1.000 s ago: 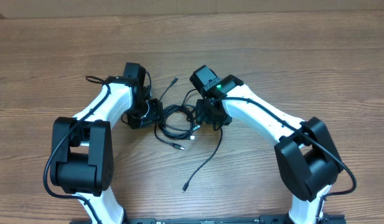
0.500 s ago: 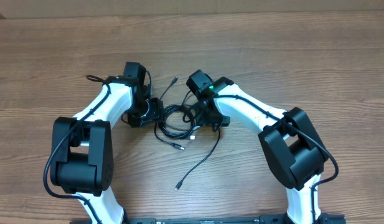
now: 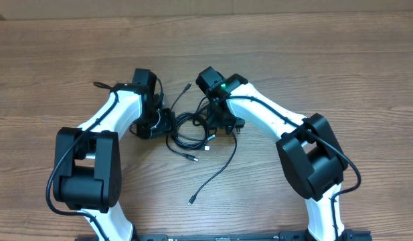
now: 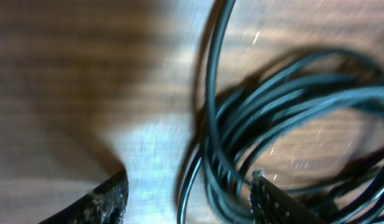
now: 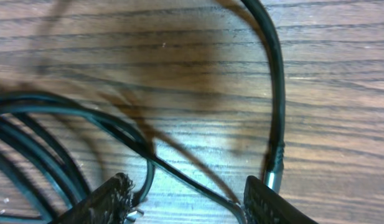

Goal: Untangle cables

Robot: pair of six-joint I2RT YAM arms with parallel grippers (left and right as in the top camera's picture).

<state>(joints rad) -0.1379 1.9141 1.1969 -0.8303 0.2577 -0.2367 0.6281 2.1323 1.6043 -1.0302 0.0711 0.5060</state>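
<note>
The right gripper (image 5: 188, 194), jaws apart over a thin strand, has edged left into the cables (image 3: 187, 131) at mid-surface (image 3: 340, 53), while the left gripper (image 4: 187, 190), also parted, straddles the coil's other side. The bundle remains bunched. One loose tail (image 3: 213, 178) runs lengthwise toward the near edge, its plug pointing near-left.

The table (image 3: 340, 53) is wood-grained with a matt, faintly streaked finish. The cables (image 3: 188, 130) have smooth black sheathing that glints in spots; one plug (image 5: 274, 179) ends in bright metal. The arm shells (image 3: 260, 119) look like glossy white plastic. The fingertips (image 4: 107, 200) of the left gripper (image 4: 187, 199) and right gripper (image 5: 187, 199) are black, rough and grainy.
</note>
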